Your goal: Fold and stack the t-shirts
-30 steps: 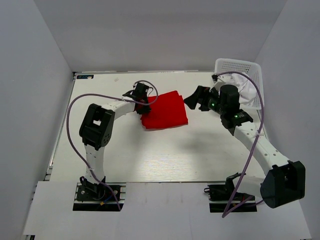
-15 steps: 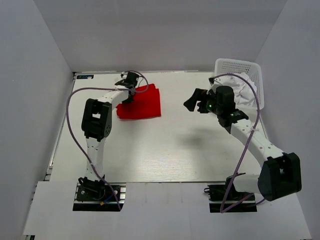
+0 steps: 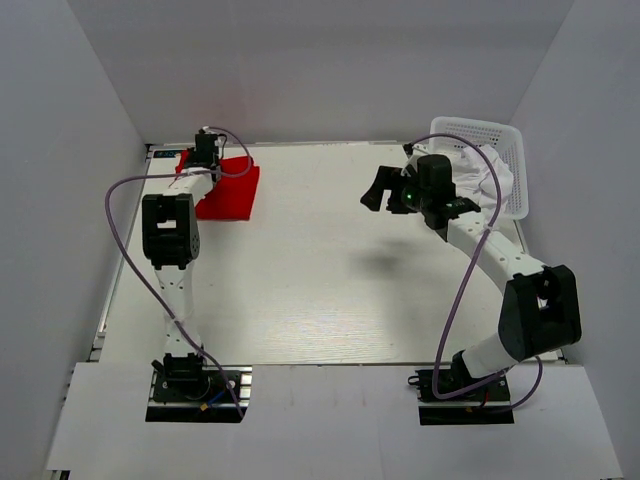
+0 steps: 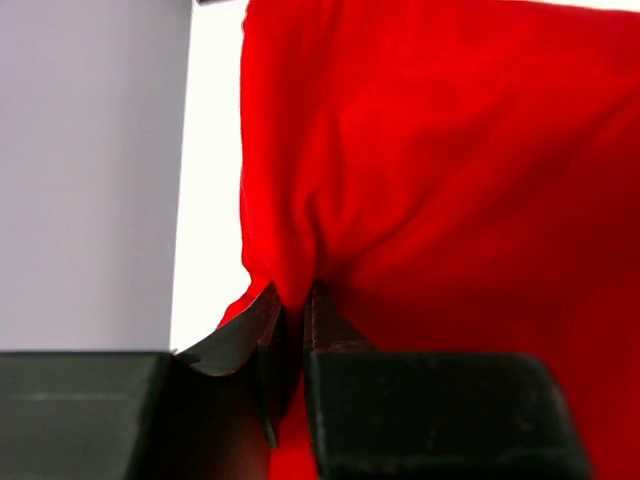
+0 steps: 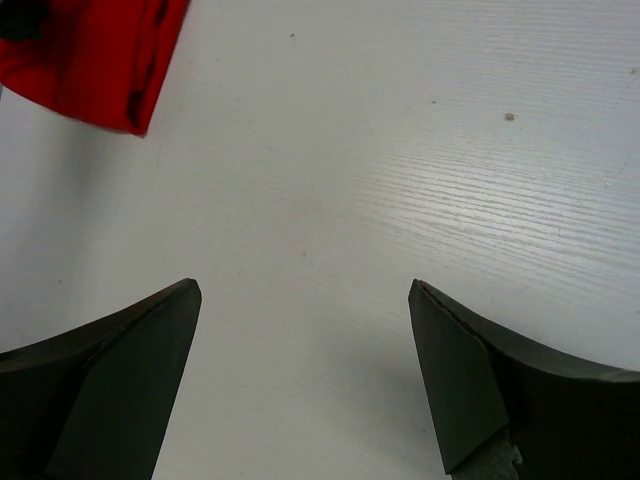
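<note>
Soft matt red cloth t-shirt (image 4: 430,150), matt wood-grain tbl (image 5: 400,200), plastic mesh basket (image 3: 475,123)

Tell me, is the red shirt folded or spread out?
Folded. The red shirt is a compact rectangle with no sleeves showing in the top view; the left gripper is pinching its cloth.

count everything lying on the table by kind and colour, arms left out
folded red fabric t-shirt: 1
white perforated plastic basket: 1
heap of white cloth in the basket: 1 (number of shirts in it cannot be told)
total: 3
</note>
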### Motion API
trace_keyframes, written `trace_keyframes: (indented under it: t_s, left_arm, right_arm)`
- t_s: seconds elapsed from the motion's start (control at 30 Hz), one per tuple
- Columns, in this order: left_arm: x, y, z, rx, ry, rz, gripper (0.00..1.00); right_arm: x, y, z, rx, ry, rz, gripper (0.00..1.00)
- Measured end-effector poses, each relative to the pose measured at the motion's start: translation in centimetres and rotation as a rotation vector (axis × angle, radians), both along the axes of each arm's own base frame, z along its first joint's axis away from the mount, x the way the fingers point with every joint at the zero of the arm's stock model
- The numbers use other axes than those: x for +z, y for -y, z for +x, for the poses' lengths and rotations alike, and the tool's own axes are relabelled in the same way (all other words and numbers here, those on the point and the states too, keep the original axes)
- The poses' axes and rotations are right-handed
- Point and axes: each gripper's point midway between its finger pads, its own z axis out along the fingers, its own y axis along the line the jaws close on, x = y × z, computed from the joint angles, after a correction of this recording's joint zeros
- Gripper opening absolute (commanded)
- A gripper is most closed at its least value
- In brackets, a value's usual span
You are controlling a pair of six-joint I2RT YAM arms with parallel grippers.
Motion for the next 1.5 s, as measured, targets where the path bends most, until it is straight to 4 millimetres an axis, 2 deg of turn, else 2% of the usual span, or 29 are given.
trace_keyframes:
  t_s: [0.07,0.2,0.3,0.33,0.37,0.4,0.47,0.57,0.63,0.73,0.83,0.93,1.0,1.1,1.23,1.3,1.37,1.43,1.5]
  left_arm:
    - [-0.3,-1.8,1.2,-0.003,0.008,0.011,0.0]
    - [-0.6,-4.7,2.0,-0.008,0.003,0.03,0.0]
    - [-0.3,-6.2,2.4,-0.007,0.008,0.038,0.01]
    - [-0.1,-6.6,2.5,-0.007,0.011,0.038,0.04]
    - [0.1,-6.7,2.6,-0.009,0.013,0.039,0.23]
    - [0.2,-6.9,2.7,-0.01,0.016,0.039,0.36]
    - [0.5,-7.0,2.8,-0.012,0.02,0.048,0.47]
    - [1.4,-7.3,3.0,0.003,0.033,0.062,0.82]
    - [2.6,-7.6,3.4,0.03,0.069,0.066,0.98]
    - [4.5,-8.0,3.6,0.093,0.127,0.047,1.0]
    - [5.5,-7.5,3.2,0.138,0.158,-0.027,1.0]
    - [6.6,-5.3,2.2,0.126,0.18,-0.185,1.0]
    - [7.8,-2.0,0.6,0.059,0.206,-0.358,1.0]
    - [10.0,4.4,-3.9,-0.074,0.262,-0.612,1.0]
    - [13.2,14.5,-11.7,-0.306,0.361,-0.888,1.0]
    - [13.1,18.9,-15.9,-0.417,0.354,-1.0,1.0]
    - [11.8,21.6,-19.7,-0.477,0.323,-1.083,1.0]
    - [10.2,22.5,-22.1,-0.487,0.293,-1.126,1.0]
    - [8.8,22.5,-23.7,-0.458,0.265,-1.142,1.0]
  right_arm:
    - [0.2,0.1,0.2,-0.003,0.003,-0.009,0.9]
    - [0.2,0.3,0.2,-0.007,-0.002,-0.022,0.9]
    - [-0.1,0.4,0.1,-0.009,-0.015,-0.029,0.9]
    - [-0.2,0.4,0.1,-0.01,-0.02,-0.03,0.9]
    - [-0.4,0.4,0.1,-0.011,-0.028,-0.034,0.9]
    - [-0.6,0.4,0.1,-0.011,-0.032,-0.036,0.9]
    - [-0.9,0.4,0.2,-0.012,-0.042,-0.039,0.9]
    - [-1.3,0.4,0.3,-0.01,-0.064,-0.047,0.9]
    - [-1.4,0.4,0.2,-0.01,-0.075,-0.051,0.9]
    - [-1.5,0.4,0.1,-0.01,-0.082,-0.053,0.9]
    - [-1.3,0.4,0.0,-0.01,-0.078,-0.052,0.9]
    - [-0.6,0.7,-0.5,-0.012,-0.05,-0.042,0.9]
    - [0.0,1.0,-1.4,-0.017,-0.025,-0.029,0.9]
    - [0.1,1.6,-3.1,-0.031,0.0,-0.009,0.9]
    - [-0.4,2.7,-5.2,-0.061,0.021,0.008,0.9]
    - [-0.8,3.0,-5.8,-0.074,0.04,0.022,0.9]
    - [-1.7,3.3,-6.7,-0.081,0.058,0.038,0.9]
    - [-3.2,3.7,-7.8,-0.087,0.059,0.05,0.9]
    - [-5.0,4.0,-8.9,-0.095,0.037,0.054,0.9]
